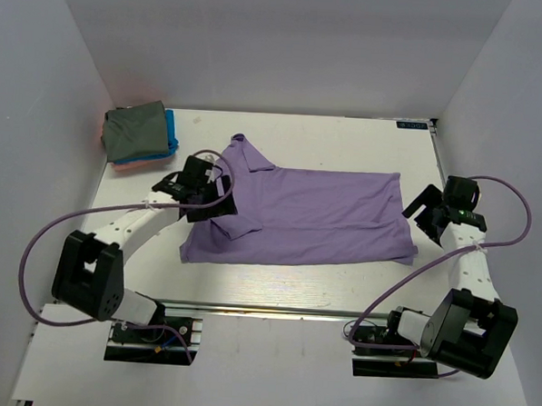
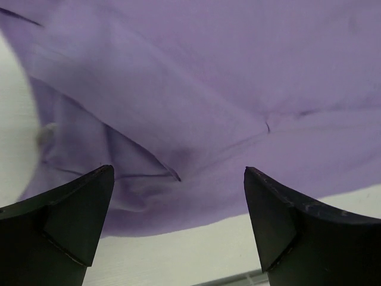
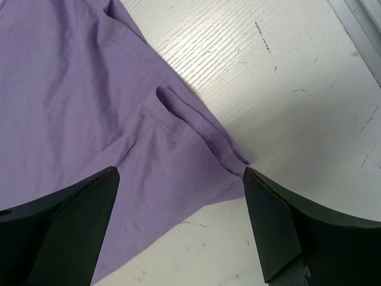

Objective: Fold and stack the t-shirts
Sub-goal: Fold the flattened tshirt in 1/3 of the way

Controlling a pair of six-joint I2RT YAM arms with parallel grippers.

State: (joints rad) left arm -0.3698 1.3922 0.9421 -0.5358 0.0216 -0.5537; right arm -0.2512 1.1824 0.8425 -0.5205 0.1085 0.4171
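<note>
A lavender-purple t-shirt (image 1: 311, 210) lies spread on the white table, collar toward the left, hem toward the right. My left gripper (image 1: 201, 198) is open and hovers over its near sleeve and left edge (image 2: 178, 119); nothing is between the fingers. My right gripper (image 1: 431, 214) is open just off the shirt's right end, over the wrinkled hem corner (image 3: 178, 137). A folded stack sits at the back left: an olive-grey shirt (image 1: 134, 128) on top, a bright blue one (image 1: 171, 127) under it, a salmon-pink one (image 1: 132, 165) at the bottom.
White walls close in the table on the left, back and right. The table's metal front rail (image 1: 274, 310) runs between the two arm bases. Bare table (image 1: 347, 139) lies behind the purple shirt.
</note>
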